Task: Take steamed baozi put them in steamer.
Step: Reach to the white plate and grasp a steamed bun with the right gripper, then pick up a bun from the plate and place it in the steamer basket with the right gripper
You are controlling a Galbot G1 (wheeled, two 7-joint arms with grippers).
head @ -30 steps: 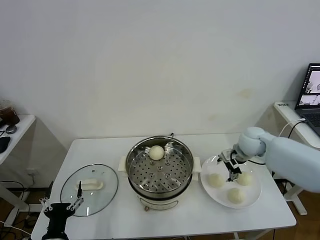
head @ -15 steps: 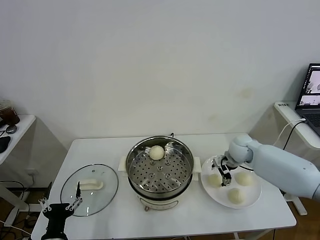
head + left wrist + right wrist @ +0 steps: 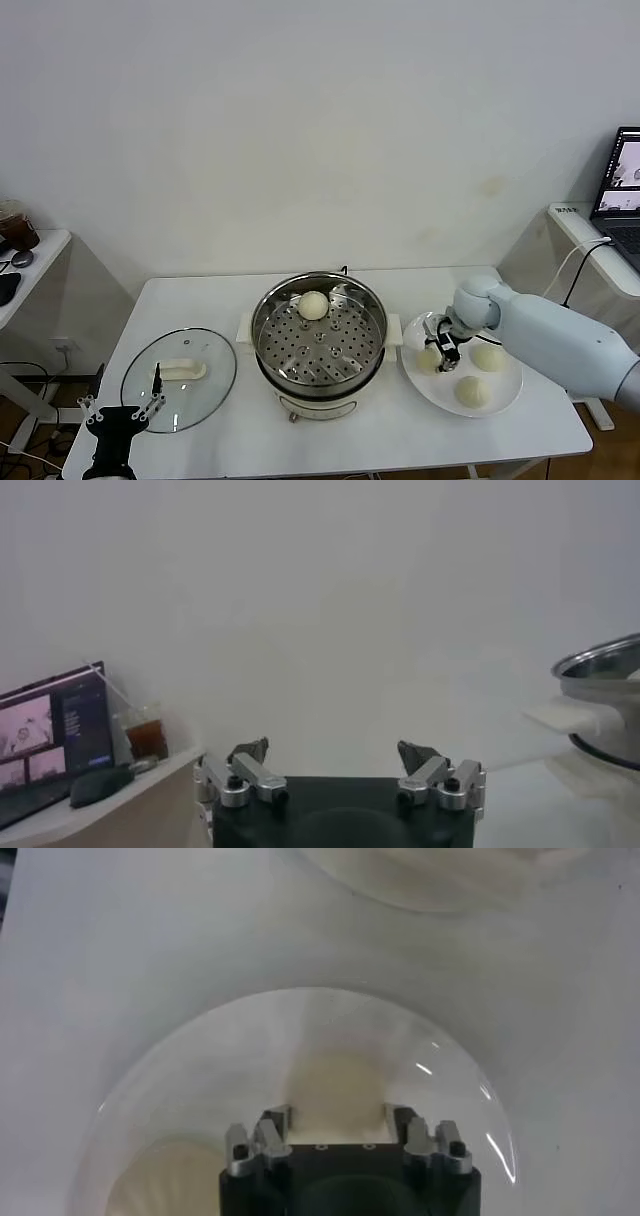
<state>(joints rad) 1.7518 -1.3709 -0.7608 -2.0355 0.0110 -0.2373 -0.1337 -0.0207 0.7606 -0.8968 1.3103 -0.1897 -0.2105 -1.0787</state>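
Your right gripper (image 3: 437, 349) has dropped onto the plate (image 3: 505, 392) at the table's right edge and now pinches the near-left baozi (image 3: 334, 1088). One bun (image 3: 313, 305) sits in the steamer (image 3: 268, 340); next is the lift. Left gripper (image 3: 122, 412) waits, spread wide.

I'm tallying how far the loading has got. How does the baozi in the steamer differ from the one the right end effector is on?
The baozi in the steamer rests free on the perforated tray at the back; the baozi on the plate sits between the right end effector fingers. The first sits alone; the second has two buns beside it on the white plate. Both are pale, round and smooth.
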